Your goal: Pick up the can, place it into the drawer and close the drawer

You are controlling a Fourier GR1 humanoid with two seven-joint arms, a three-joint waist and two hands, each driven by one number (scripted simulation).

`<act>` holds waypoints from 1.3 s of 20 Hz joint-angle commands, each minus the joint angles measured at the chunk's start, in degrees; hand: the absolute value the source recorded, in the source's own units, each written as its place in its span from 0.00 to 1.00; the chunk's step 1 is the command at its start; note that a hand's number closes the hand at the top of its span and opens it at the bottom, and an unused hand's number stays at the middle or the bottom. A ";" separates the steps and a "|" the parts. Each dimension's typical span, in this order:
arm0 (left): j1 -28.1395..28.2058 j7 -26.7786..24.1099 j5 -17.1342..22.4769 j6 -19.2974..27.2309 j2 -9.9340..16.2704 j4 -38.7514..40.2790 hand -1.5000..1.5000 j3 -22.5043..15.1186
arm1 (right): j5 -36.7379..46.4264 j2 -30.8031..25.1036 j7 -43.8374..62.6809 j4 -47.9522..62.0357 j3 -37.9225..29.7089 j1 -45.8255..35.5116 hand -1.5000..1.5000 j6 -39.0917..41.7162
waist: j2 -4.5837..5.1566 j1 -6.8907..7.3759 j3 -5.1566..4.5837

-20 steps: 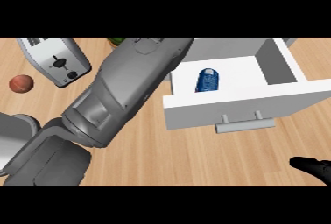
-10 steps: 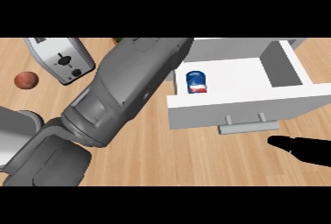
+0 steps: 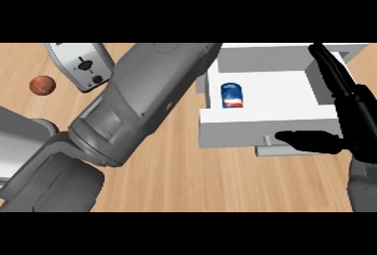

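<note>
A light wooden kitchen counter [image 3: 191,174] fills the head view, with a white drawer [image 3: 265,122] standing pulled open at the upper right. Inside it, a blue can [image 3: 232,95] with a red and white band lies against the drawer's white floor near the left wall, free of either hand. The robot's right hand [image 3: 350,124] comes in along the right edge, its black fingers [image 3: 331,69] stretched straight up over the drawer's right wall and its thumb [image 3: 305,139] reaching left across the drawer's front panel, just above the grey handle [image 3: 269,148]; the hand is spread and grasps nothing. The left forearm [image 3: 140,104], a broad grey shape, crosses the middle of the view from the lower left toward the top, its far end meeting the upper edge beside the drawer's left wall; the left hand itself does not show. At the upper left a silver toaster [image 3: 83,65] sits tilted in the view, and a small reddish-brown ball-shaped object [image 3: 43,85] rests on the counter just to its left.
</note>
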 commanded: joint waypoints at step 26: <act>10.09 5.61 -3.55 -6.90 10.25 -10.10 0.00 0.76 | 27.02 9.34 -8.10 71.04 -2.28 -36.11 0.00 -37.52 | -0.74 5.85 -0.08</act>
